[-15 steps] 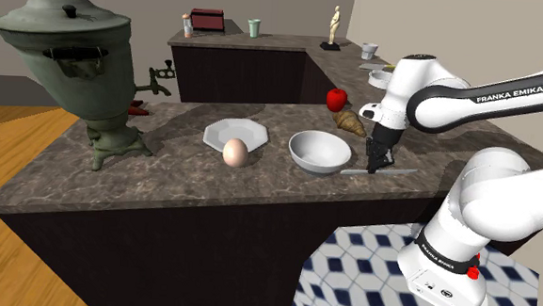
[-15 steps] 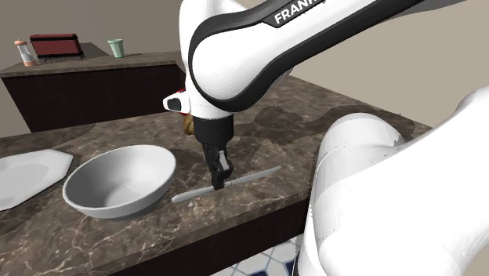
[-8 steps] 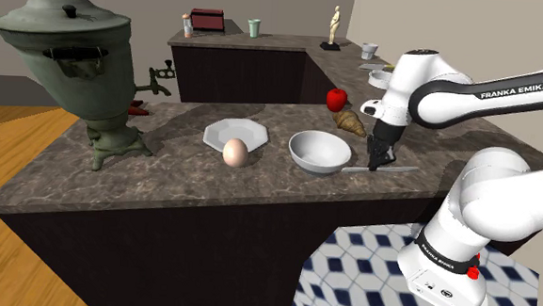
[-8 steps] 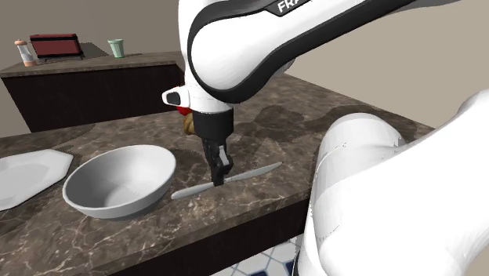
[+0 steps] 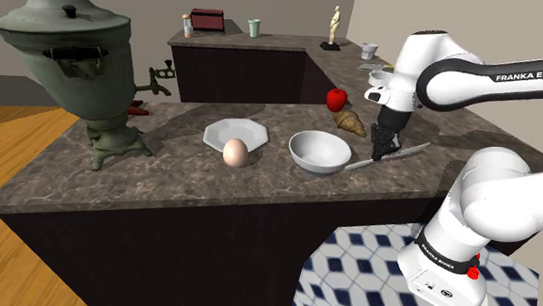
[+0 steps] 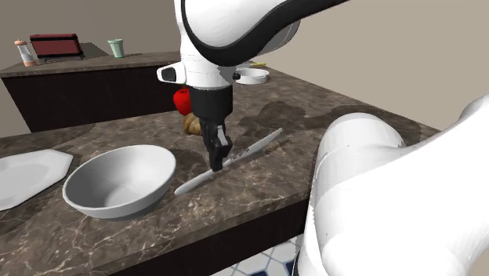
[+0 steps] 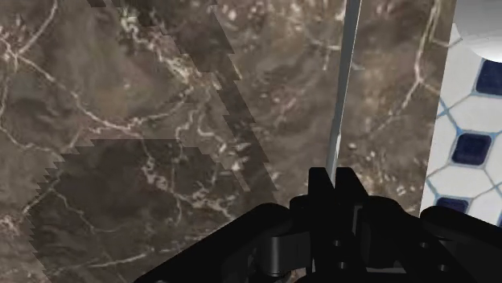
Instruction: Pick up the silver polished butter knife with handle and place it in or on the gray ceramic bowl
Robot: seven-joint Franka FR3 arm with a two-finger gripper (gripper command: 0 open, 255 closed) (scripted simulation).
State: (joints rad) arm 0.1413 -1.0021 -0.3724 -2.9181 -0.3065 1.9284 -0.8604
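- The butter knife (image 6: 255,146) is a thin, pale grey bar. It slants, one end raised and the other low over the worktop (image 5: 165,176); whether the low tip touches the stone I cannot tell.
- The black hand (image 6: 217,163) is clamped on it near its middle, fingers pressing its narrow sides.
- It looks light and stiff but polished, so likely slippery. A hold at the balance point suits it, though it may pivot between the pads if swung quickly.
- It hangs over the worktop's edge nearest the stand, with the tiled floor (image 7: 475,120) just past that edge.
- The pale bowl (image 6: 125,202) sits just beside it, toward the worktop's middle.
- Farther off are a croissant (image 5: 351,123) and an apple (image 5: 336,99), then an egg (image 5: 235,152) and a plate (image 5: 233,133).
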